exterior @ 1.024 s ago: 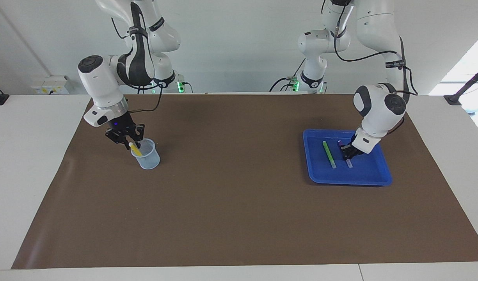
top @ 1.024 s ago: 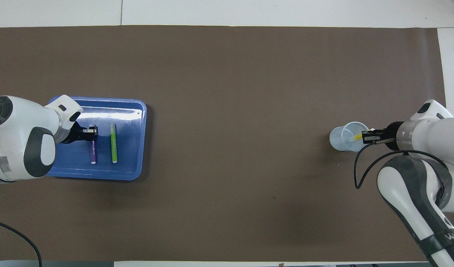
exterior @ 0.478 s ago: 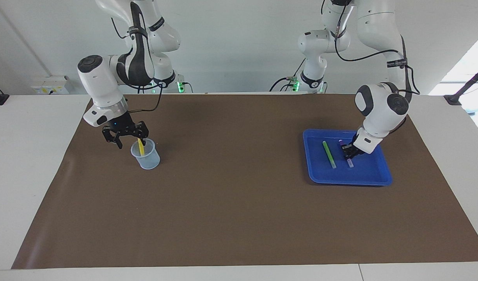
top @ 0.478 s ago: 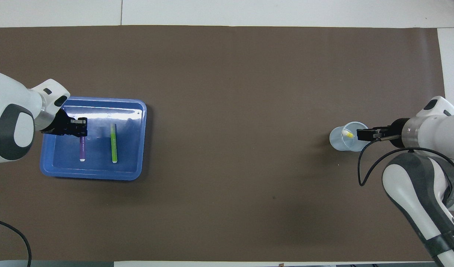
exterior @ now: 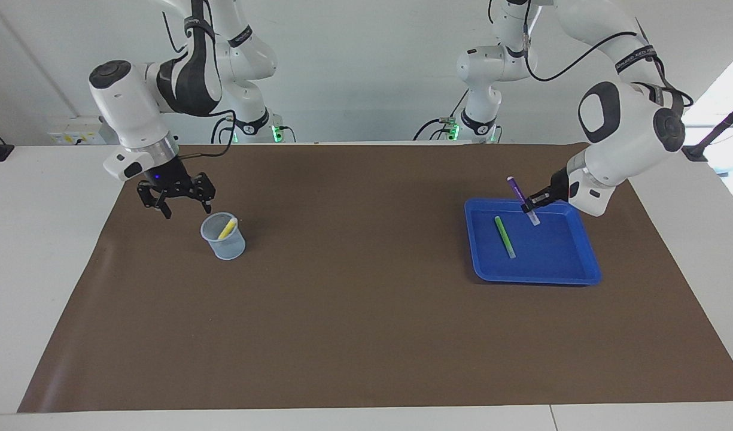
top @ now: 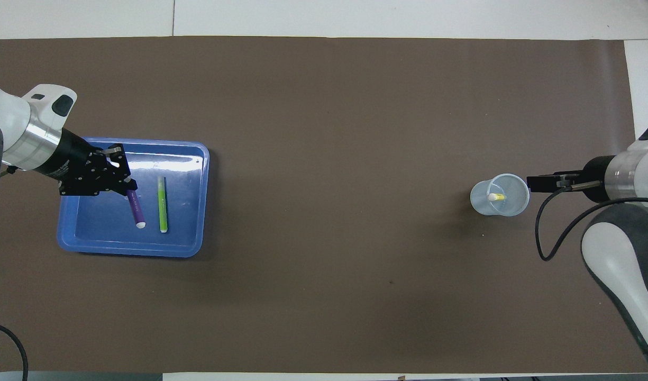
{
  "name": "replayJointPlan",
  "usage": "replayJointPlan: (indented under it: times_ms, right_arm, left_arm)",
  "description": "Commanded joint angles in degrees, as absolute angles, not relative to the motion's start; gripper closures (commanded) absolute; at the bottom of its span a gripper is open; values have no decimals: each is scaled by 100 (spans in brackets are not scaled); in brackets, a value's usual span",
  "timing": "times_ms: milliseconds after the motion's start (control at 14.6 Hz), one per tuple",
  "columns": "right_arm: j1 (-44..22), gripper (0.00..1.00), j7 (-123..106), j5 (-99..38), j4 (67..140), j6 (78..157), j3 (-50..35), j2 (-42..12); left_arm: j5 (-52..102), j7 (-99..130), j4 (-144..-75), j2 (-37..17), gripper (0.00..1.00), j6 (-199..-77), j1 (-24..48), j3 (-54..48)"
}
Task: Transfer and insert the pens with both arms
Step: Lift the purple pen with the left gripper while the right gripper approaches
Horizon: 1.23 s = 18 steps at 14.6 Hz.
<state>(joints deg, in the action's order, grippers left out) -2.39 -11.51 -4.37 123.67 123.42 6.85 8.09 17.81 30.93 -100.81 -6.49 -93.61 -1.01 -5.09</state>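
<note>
Facing view shows my left gripper clenched on the purple pen, lifted clear over the blue tray near its edge closest to the robots, the pen tilted with its pale cap end hanging lowest. The green pen lies flat in the tray, apart from the one I hold. Well away from the tray, toward my right arm's end of the table, the clear cup stands upright with the yellow pen leaning inside it; my right gripper hangs released just beside the cup, holding nothing.

As I judge it, the step in hand is carrying the purple pen away from the tray for a handover. My grip sits low on the barrel, toward the cap, so I should keep the clamp firm, move smoothly so the long free end does not swing, and present that free end sideways, giving my right gripper a clear length to take.
</note>
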Motion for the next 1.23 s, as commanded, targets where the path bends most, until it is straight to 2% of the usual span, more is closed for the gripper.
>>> replayJointPlan:
  times_ms: [0,273,410,683,1024,1161]
  right_arm:
    - [-185,0,-749,50,11613,11464,651,756]
    - [-246,0,-265,369,10497,10330,580,493]
    - [-246,0,-28,378,9908,9890,406,256]
    - [-246,0,517,466,9204,9248,106,-17]
    - [-255,0,756,343,9158,9097,-166,88]
    - [-255,0,773,-268,9167,9097,-325,166]
  left_arm:
    - [2572,4845,-10142,-370,100,-9246,-79,-720]
    - [4056,6265,-10387,-150,100,-9342,-18,-888]
    - [4936,6809,-10896,122,100,-9718,61,-888]
    - [5711,7540,-11828,737,100,-10834,789,-888]
    - [6809,8007,-12961,1405,100,-12408,1625,-888]
    - [7293,8094,-13358,1704,100,-12969,1932,-888]
